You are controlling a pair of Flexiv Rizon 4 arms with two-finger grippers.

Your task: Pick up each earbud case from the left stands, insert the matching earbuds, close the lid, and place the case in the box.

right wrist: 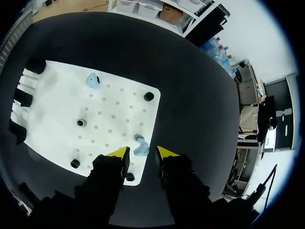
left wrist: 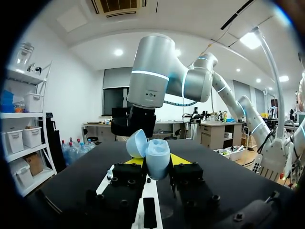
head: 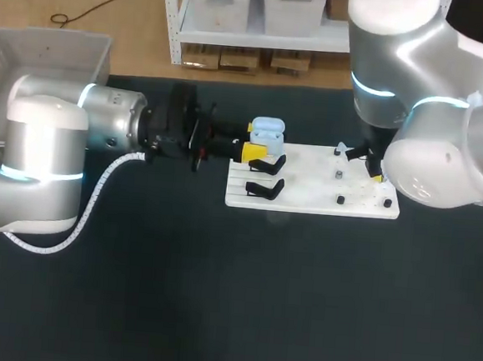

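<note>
The left pincer (left wrist: 157,161) is clenched on the open earbud case (left wrist: 157,151) at the white board's (head: 307,199) ten o'clock corner. The right pincer (right wrist: 143,151), released, straddles an earbud (right wrist: 141,145) at three o'clock. It should descend straight and pinch gently.

Bench (head: 214,312): black, matte, runs near to far across head view.
Floor (head: 112,20): tan, past bench's far edge.
Shelving (head: 177,25): white metal frame, far side, pale bins on it, cardboard boxes underneath.
Walls (left wrist: 71,81): white.
Ceiling (left wrist: 190,19): white w/ vent grille (left wrist: 116,5).
Light: round recessed lamps (left wrist: 118,52) plus a bright panel (left wrist: 251,40), far right.
Side crate (left wrist: 24,114): grey, left of bench.
</note>
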